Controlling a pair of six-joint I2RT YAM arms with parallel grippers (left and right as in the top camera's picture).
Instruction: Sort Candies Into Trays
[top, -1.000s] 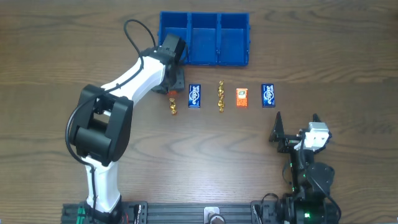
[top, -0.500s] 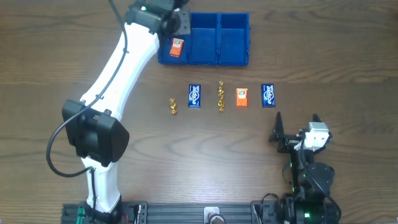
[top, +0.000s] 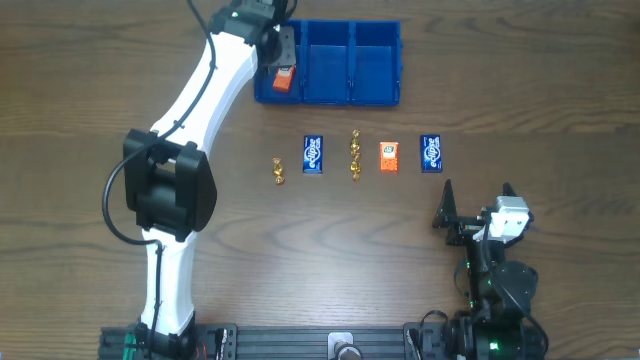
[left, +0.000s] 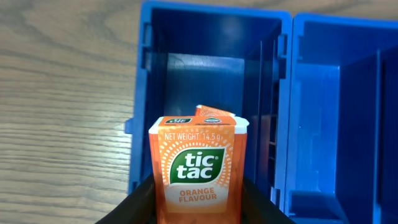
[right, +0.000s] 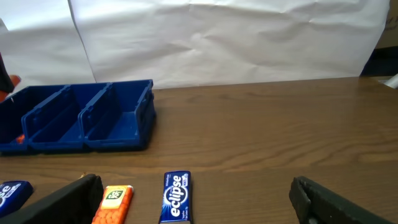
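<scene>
The left gripper, clamped on the orange candy box, should open only low inside the blue tray, in its left-end compartment.

Orange box and blue pack bear print.

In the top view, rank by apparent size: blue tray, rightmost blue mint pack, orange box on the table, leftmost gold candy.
1. blue tray
2. blue mint pack
3. orange box, only slightly smaller than the pack
4. gold candy
</scene>
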